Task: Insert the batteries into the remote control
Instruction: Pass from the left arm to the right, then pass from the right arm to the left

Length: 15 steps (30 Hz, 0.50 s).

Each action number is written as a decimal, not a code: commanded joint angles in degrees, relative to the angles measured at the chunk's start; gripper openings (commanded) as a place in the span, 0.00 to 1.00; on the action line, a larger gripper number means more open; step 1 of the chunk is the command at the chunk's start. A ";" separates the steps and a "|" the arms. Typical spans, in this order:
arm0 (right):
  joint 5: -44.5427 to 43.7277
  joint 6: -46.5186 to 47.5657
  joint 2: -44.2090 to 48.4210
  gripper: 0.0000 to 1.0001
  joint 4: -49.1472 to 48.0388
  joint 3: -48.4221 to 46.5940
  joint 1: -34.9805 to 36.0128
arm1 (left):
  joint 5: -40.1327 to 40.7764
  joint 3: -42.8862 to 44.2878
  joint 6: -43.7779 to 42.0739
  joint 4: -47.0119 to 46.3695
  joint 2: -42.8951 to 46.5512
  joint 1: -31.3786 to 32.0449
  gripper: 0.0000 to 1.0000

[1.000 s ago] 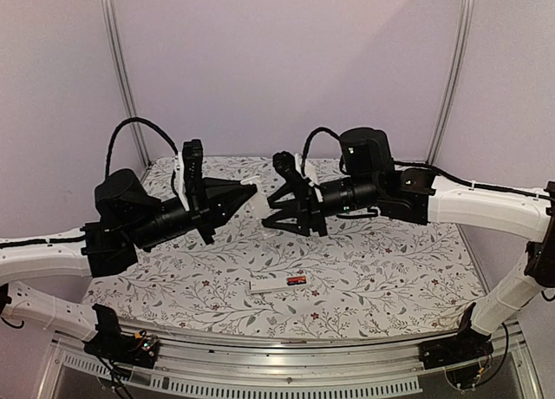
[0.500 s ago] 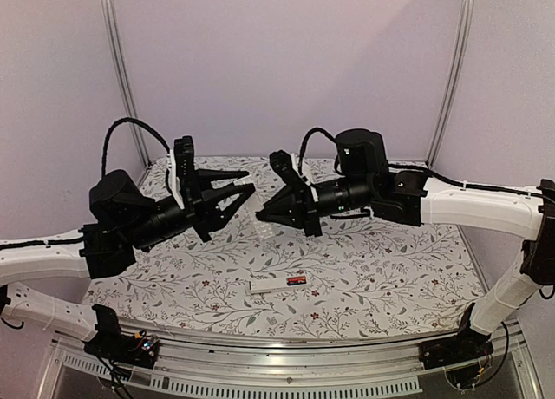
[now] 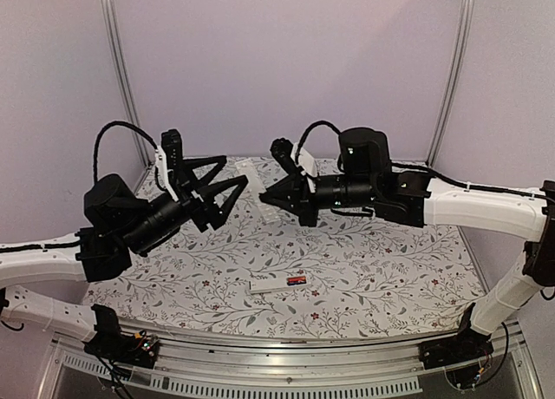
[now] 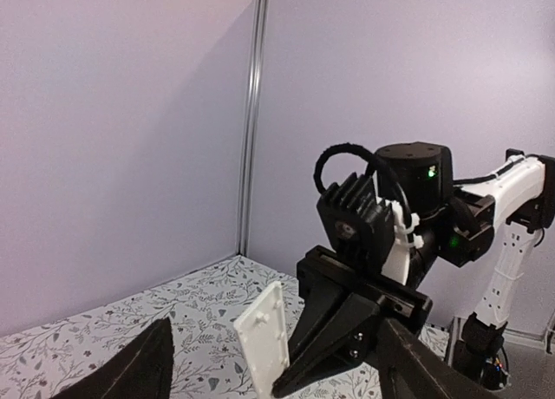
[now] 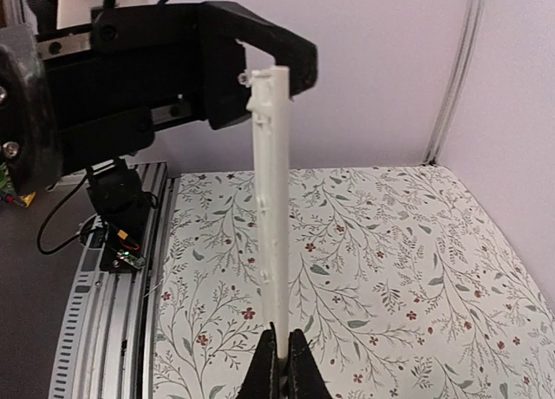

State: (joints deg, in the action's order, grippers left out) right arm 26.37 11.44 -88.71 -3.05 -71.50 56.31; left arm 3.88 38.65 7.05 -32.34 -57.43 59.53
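- Plainly, the biggest hazard lies with the two arms. They meet nose to nose high above the table (image 3: 390, 269), so a forward creep by either one could knock the wrists together. Both reach inward, roughly level, with the forearms well off the surface.
- Left gripper (image 3: 234, 171): the jaws are spread wide, and the tips flank the upper end of a thin white panel (image 5: 273, 199). I cannot tell whether either tip touches it. If this gripper pulls away crooked, a finger could clip the panel and twist it.
- Right gripper (image 3: 267, 198): the jaws are clamped near the middle of the panel's long edge in a narrow pinch. The panel could pivot or slip out.
- The panel may be the back cover, though that is a guess.
- Remote control (image 3: 266, 286): it lies flat near the front of the table, well below both grippers.
- Batteries (image 3: 297, 280): they sit inside the remote's right end.
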 commanded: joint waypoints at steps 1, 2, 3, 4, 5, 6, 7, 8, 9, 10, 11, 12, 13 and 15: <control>-25.92 -3.35 1.92 0.00 -2.10 -0.17 2.78 | 11.92 -1.26 5.22 -1.98 2.11 0.33 0.81; -32.28 -3.88 1.81 0.00 -3.53 -0.29 3.58 | 13.43 -1.02 6.86 -1.97 1.34 0.46 0.81; -35.40 -5.05 1.66 0.00 -5.09 -0.55 4.30 | 14.74 -0.68 8.69 -1.79 0.33 0.43 0.81; -37.90 -5.73 1.09 0.00 -6.30 -0.95 5.01 | 15.42 -0.18 10.36 -1.83 -1.09 0.42 0.81; -40.48 -6.38 0.45 0.00 -7.11 -1.55 5.72 | 15.72 0.55 11.56 -1.74 -2.66 0.48 0.81; -42.87 -6.55 -0.20 0.00 -7.48 -2.35 6.38 | 15.83 1.71 12.61 -1.37 -4.22 0.47 0.81; -44.48 -6.44 -1.35 0.00 -7.59 -3.15 6.89 | 15.60 2.95 12.94 -0.88 -5.86 0.49 0.81; -45.49 -6.22 -2.06 0.00 -7.59 -4.04 7.36 | 15.71 4.27 13.02 -0.12 -7.18 0.50 0.82; -45.61 -6.18 -2.86 0.00 -7.56 -4.75 7.71 | 16.94 5.39 13.09 0.51 -8.23 0.52 0.84; -45.75 -6.14 -3.51 0.00 -7.63 -5.31 8.06 | 18.14 6.06 12.90 0.79 -8.86 0.50 0.88; -45.84 -6.12 -3.83 0.00 -7.67 -5.79 8.55 | 19.32 6.19 12.59 0.52 -9.06 0.57 0.92; -46.08 -5.89 -4.19 0.00 -7.67 -6.35 9.08 | 20.18 6.05 12.00 -0.19 -9.05 0.51 0.95; -46.43 -5.60 -4.39 0.00 -7.67 -6.66 9.48 | 20.75 5.86 11.60 -1.15 -9.02 0.51 0.96; -45.58 -5.54 -4.95 0.00 -7.67 -7.01 9.77 | 20.56 5.65 10.86 -3.12 -9.02 0.43 0.96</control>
State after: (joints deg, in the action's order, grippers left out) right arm -15.64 6.39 -91.92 -9.56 -76.62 64.84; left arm 21.19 43.13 18.44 -32.36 -66.89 59.59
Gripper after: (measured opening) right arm 0.011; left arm 0.960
